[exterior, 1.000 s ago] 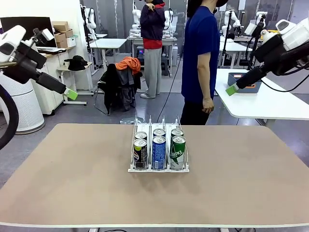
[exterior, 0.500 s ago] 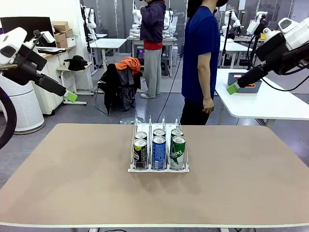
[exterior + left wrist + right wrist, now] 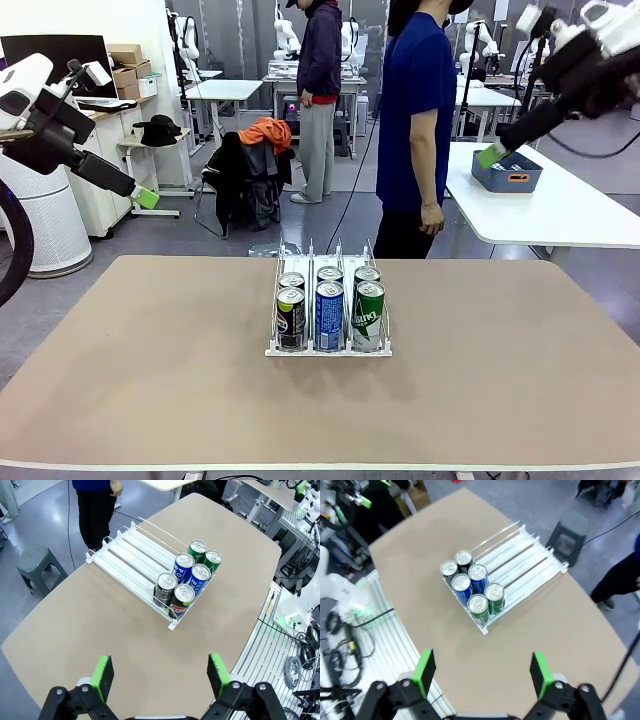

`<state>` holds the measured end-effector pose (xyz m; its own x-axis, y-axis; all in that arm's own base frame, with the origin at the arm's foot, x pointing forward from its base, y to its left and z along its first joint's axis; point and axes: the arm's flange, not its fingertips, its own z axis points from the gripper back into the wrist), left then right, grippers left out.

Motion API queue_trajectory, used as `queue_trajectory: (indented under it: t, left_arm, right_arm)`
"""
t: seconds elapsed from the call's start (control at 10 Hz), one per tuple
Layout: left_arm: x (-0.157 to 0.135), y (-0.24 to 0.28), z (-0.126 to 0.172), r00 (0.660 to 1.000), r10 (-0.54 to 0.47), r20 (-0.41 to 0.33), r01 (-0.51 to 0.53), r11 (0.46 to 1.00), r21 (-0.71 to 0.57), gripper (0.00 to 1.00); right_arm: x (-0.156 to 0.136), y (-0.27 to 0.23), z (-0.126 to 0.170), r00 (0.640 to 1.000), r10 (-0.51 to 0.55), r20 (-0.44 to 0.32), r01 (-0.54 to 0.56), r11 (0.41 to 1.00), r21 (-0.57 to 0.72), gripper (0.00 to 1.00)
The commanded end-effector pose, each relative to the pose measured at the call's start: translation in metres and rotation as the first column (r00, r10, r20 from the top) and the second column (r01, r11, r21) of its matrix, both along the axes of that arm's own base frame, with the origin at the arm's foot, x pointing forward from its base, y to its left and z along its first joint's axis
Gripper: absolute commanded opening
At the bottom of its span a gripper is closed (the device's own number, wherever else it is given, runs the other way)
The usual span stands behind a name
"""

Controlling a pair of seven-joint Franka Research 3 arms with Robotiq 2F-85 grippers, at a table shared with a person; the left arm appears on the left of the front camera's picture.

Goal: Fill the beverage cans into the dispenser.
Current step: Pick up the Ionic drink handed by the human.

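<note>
Right, left gripper (image 3: 160, 669) hangs high, jaws wide, nothing in them. Right gripper (image 3: 481, 670): same, wide & empty. Both sit up and out to the sides, prob. to leave the table (image 3: 150, 380) free. Cans (image 3: 187, 577) sit well below and ahead of each gripper, between the two: six, two per lane in the dispenser (image 3: 131, 547). They're bunched at its robot-side end; lanes may tilt that way, hard to tell. Cans upright, long axis vertical, tops up. Lanes run lengthwise from robot side toward the person (image 3: 415, 120).
</note>
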<state>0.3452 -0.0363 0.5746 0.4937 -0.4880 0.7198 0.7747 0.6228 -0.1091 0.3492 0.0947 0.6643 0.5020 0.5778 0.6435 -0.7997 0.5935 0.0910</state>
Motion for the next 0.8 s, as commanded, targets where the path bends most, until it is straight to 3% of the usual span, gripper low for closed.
queue_trajectory:
  t: [0.0,0.4,0.7]
  left_arm:
    - [0.002,0.000,0.000,1.000,-0.021,-0.003,0.021,0.999,-0.029,1.00]
    - [0.002,0.000,0.000,1.000,-0.021,-0.003,0.021,0.999,-0.029,1.00]
    - [0.002,0.000,0.000,1.000,-0.021,-0.003,0.021,0.999,-0.029,1.00]
  right_arm:
    - [0.012,-0.002,0.036,1.000,-0.008,-0.020,0.007,0.998,-0.064,1.00]
    - [0.028,0.000,0.082,0.998,0.007,0.055,-0.004,0.998,-0.058,1.00]
    - [0.030,-0.003,0.082,0.993,-0.025,0.115,0.029,0.999,-0.033,1.00]
